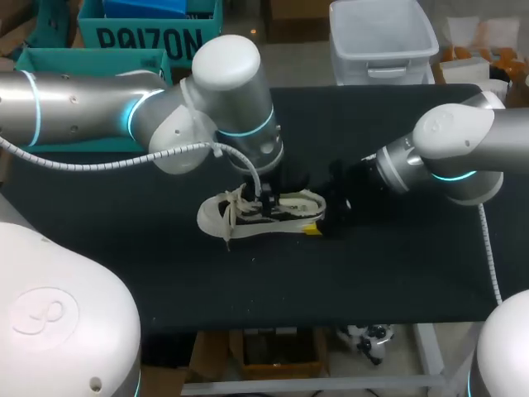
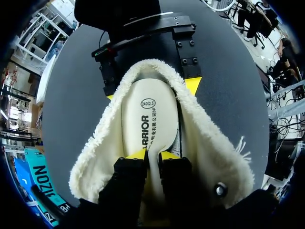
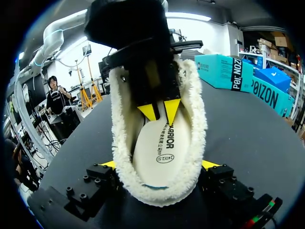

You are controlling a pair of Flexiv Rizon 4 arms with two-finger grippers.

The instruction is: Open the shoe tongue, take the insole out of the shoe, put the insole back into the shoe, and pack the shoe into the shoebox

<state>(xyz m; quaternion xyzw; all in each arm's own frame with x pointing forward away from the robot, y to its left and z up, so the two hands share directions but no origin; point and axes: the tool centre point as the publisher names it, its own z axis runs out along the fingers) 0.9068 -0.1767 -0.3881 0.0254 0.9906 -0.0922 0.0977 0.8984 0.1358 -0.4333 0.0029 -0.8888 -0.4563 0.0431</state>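
A cream fleece-lined shoe (image 1: pixel 248 217) lies on its sole in the middle of the black table, toe toward my left arm. Its pale insole (image 2: pixel 150 109) lies inside. My left gripper (image 1: pixel 266 198) reaches down into the shoe's opening; in the left wrist view its yellow tips (image 2: pixel 152 155) are nearly together, pinching the insole's forward part. My right gripper (image 3: pixel 159 164) stands wide around the heel, one finger pressed against each side of the fleece collar (image 3: pixel 119 119). From the right wrist view, the left gripper (image 3: pixel 160 112) sits on the insole (image 3: pixel 162 152).
One teal shoebox stands on the table at its far left, another behind it off the edge. The black tabletop (image 1: pixel 397 273) stretches bare in front of the shoe and to its right.
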